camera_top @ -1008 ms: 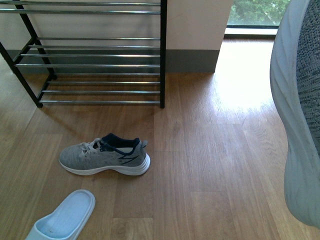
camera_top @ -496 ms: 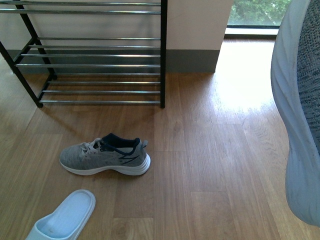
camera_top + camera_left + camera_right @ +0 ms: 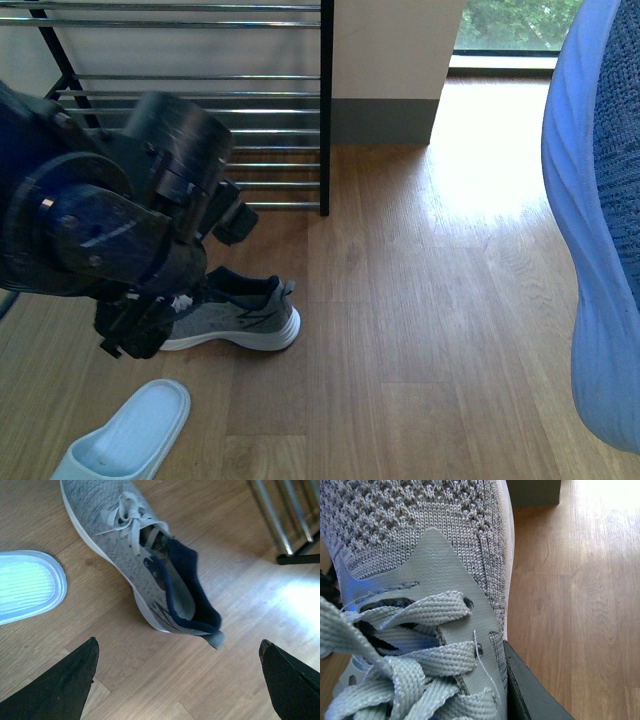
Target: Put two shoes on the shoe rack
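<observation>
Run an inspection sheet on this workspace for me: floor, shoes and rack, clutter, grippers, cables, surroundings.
Surface: wooden floor, with a bright sunlit patch by the window.
Job's things: the floor sneaker stands on its sole in front of the shoe rack. The held sneaker is lifted on the robot's right. No shoe is on the rack tiers in view.
Clutter: a pale blue foam slide lies on the floor, apart from the floor sneaker.
Grippers: the left gripper is near the floor sneaker's heel, jaws open and not touching it. The right gripper has its jaws shut on the held sneaker.
Cables: a short stretch of dark cable shows below the left arm.
Surroundings: a white wall with grey skirting, and greenery outside the window.
</observation>
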Controlling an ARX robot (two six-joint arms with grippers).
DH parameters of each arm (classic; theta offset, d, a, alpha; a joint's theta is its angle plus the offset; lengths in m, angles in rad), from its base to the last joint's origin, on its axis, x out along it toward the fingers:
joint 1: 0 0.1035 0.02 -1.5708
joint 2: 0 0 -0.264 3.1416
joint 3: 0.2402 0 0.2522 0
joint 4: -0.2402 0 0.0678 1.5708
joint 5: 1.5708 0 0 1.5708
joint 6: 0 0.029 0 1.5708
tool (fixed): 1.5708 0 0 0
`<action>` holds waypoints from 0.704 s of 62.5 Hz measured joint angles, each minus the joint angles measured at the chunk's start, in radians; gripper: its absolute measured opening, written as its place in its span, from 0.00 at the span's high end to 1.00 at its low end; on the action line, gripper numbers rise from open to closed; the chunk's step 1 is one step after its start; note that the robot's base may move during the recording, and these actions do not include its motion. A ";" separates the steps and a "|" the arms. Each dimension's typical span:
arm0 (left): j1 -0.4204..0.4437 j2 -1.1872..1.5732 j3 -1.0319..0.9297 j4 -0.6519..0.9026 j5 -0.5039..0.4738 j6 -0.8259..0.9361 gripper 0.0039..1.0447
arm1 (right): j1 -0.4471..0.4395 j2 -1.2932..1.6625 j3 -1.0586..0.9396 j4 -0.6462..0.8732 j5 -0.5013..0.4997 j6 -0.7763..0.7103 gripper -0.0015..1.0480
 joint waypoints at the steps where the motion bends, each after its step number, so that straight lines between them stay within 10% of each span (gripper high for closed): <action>1: 0.000 0.012 0.010 -0.004 0.002 -0.004 0.09 | 0.000 0.000 0.000 0.000 0.000 0.000 0.98; 44: 0.037 0.473 0.515 -0.178 0.063 -0.056 0.09 | 0.000 0.000 0.000 0.000 0.000 0.000 0.98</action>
